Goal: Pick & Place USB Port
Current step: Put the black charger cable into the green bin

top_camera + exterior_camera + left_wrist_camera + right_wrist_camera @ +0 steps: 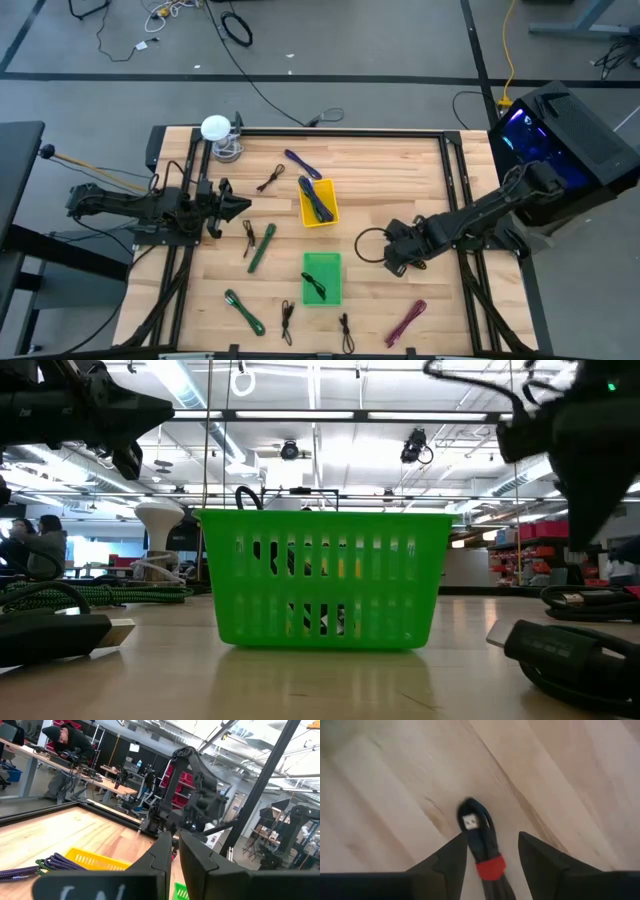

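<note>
Between the parted fingers of the right gripper (pixel 490 857) lies a black USB cable (pixel 481 840) with a red band — plug end on the bare table (pixel 560 780), fingers open beside it, not clamped. From above, this gripper (pixel 392 250) sits right of the green basket (pixel 322 277). Left gripper (pixel 240 208) hovers at the table's left side, fingers nearly closed and empty.

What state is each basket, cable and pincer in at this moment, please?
Green basket: upright on the table, one black cable inside.
Yellow basket: holds a dark cable.
Black cable with red band: lying on the wood, between the right pincer's fingers, not clamped.
Right pincer: open, low over the table.
Left pincer: nearly shut, empty, raised above the table.
</note>
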`<state>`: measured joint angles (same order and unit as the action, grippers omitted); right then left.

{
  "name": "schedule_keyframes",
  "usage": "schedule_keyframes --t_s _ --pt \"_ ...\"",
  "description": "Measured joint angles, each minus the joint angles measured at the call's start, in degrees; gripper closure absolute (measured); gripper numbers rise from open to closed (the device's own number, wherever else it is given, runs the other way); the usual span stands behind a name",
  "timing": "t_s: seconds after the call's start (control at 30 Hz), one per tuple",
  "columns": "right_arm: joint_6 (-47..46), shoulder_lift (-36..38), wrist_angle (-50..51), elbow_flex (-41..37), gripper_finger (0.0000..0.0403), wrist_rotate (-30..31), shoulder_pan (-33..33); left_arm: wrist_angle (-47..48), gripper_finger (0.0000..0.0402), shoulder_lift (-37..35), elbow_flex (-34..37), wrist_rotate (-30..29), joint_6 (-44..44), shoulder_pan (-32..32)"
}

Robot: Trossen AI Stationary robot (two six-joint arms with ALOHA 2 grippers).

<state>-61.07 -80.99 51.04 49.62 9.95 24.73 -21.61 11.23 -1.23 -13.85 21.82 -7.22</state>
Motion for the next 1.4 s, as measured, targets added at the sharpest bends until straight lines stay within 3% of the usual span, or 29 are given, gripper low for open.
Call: schedule_keyframes --t_s 0.3,0.53,0.63,0.73,0.87,1.17,1.4 --pt "-3.52 -0.02 -9.10 -8.05 0.0200 -5.40 0.66 0.00 0.0362 0.00 0.00 0.00 -0.02 0.00" --pt "-3.54 -0.02 -17.68 -13.59 0.0208 -6.54 0.63 0.02 0.0362 0.01 0.00 0.00 -0.08 0.02" --pt "-4.26 0.06 -19.41 -14.89 0.0255 -6.20 0.63 0.00 0.0362 0.01 0.00 -0.01 -0.16 0.00" --pt "-2.04 0.14 -19.71 -15.14 0.0352 -6.51 0.41 0.02 0.0362 -0.01 0.00 -0.04 -0.60 0.02" --pt "-1.88 0.02 -21.35 -14.58 0.0369 -6.89 -1.48 -0.01 0.0362 -0.01 0.00 -0.27 -0.63 0.02" --pt "8.23 -0.11 -35.03 -4.70 0.0369 -0.63 -6.33 0.13 0.0362 0.01 0.00 -1.38 0.04 0.02" --pt "9.52 -0.64 -56.96 -2.33 0.0369 9.88 -0.90 0.24 0.0362 -0.01 0.00 1.14 1.60 -0.05"
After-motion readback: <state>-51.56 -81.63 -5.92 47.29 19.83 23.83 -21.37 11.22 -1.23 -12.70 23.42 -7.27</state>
